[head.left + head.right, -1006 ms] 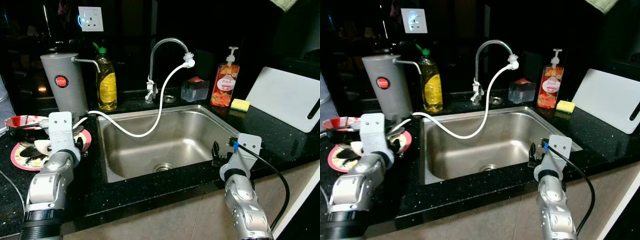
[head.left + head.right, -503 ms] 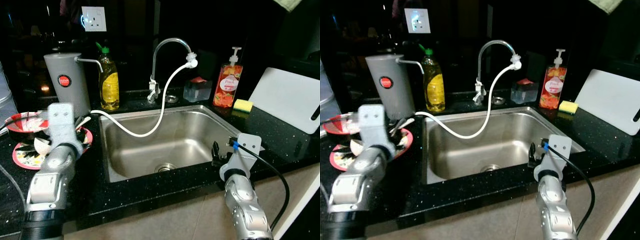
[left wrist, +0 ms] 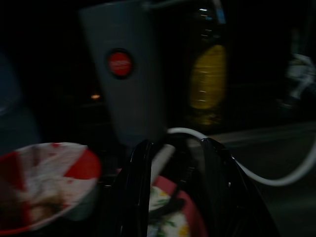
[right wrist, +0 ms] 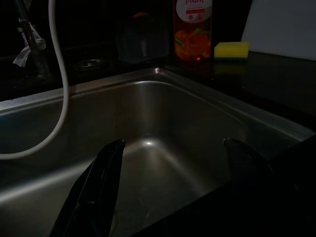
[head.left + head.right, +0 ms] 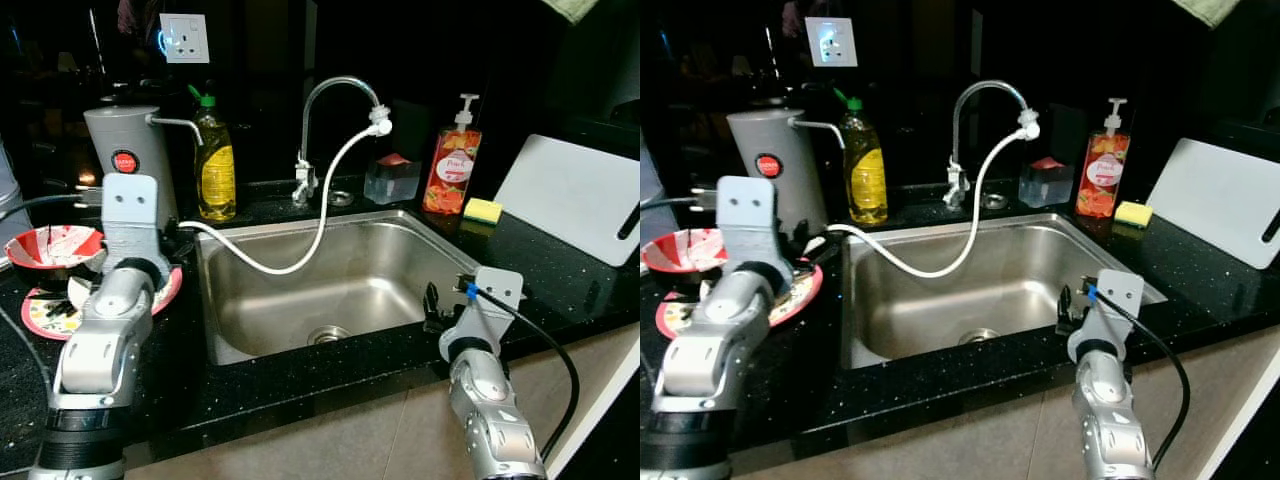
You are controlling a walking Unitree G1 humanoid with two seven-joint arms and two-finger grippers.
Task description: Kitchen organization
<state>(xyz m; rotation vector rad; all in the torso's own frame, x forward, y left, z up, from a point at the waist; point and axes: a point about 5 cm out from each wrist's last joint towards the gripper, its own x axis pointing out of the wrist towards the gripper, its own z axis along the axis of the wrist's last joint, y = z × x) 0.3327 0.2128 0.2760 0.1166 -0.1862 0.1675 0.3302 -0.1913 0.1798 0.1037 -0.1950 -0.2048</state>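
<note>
Left gripper hovers over the red-rimmed plate on the black counter, fingers narrowly parted around a pale utensil handle, though I cannot tell whether they grip it; red bowl sits just beside; right gripper hangs spread wide at the steel sink front edge.

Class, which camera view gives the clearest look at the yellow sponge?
The right eye view: the yellow sponge lies well lit on the black counter, beside the soap bottle. The left eye view shows it about as well. The right wrist view shows it dimmer.
</note>
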